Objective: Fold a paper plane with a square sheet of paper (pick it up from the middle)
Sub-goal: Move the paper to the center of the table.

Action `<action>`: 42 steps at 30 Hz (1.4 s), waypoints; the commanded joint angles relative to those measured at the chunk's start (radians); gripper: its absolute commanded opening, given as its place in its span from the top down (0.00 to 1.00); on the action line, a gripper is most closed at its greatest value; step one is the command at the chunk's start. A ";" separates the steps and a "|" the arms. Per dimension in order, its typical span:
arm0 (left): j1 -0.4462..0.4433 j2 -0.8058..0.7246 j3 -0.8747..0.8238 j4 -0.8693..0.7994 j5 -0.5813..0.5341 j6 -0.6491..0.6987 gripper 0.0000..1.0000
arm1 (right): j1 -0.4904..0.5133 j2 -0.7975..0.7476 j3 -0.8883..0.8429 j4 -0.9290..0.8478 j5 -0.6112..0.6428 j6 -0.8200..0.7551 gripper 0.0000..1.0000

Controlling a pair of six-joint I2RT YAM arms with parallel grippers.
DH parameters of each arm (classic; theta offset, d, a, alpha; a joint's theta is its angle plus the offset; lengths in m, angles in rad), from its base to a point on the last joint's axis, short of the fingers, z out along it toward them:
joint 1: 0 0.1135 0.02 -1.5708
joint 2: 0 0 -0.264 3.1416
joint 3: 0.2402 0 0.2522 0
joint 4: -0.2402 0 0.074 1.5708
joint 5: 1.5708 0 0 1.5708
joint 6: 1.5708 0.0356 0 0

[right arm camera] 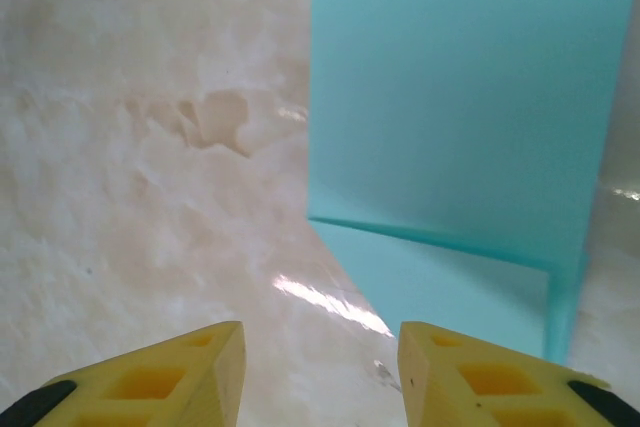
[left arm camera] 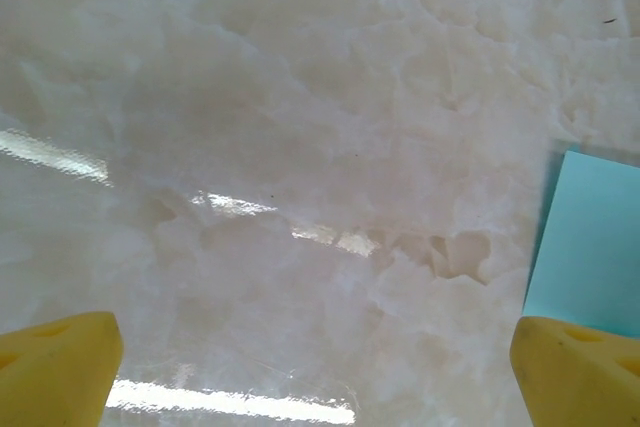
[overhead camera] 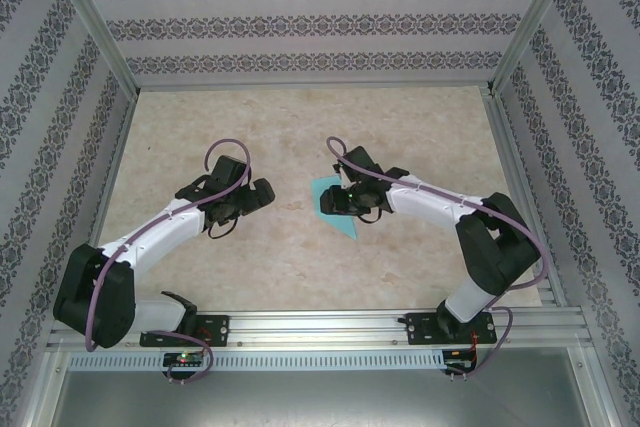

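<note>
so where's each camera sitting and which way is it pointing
Top external: above and behind the bases, looking down on the table; the left arm and right arm show whole.
Left wrist: low on the left arm, facing the table; its open jaws sit at the bottom corners.
Right wrist: low over the table, facing the turquoise paper; its open jaws at the bottom edge.
All three share the turquoise paper.

Glossy beige marble-look table [overhead camera: 300,127], patterned grey-striped walls [overhead camera: 300,22], aluminium frame rails [overhead camera: 330,322].
</note>
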 commanded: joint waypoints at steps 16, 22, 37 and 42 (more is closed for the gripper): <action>0.012 -0.014 -0.001 0.069 0.070 0.043 0.00 | 0.072 0.256 0.107 0.042 -0.041 0.132 0.57; 0.008 -0.008 -0.013 0.093 0.097 0.036 0.00 | 0.052 0.163 0.113 0.053 -0.022 0.126 0.57; -0.049 0.097 -0.032 0.306 0.339 -0.004 0.09 | 0.007 -0.042 -0.117 0.154 0.011 0.283 0.69; -0.081 0.180 -0.008 0.347 0.393 -0.013 0.16 | 0.000 0.022 -0.111 0.159 0.015 0.290 0.71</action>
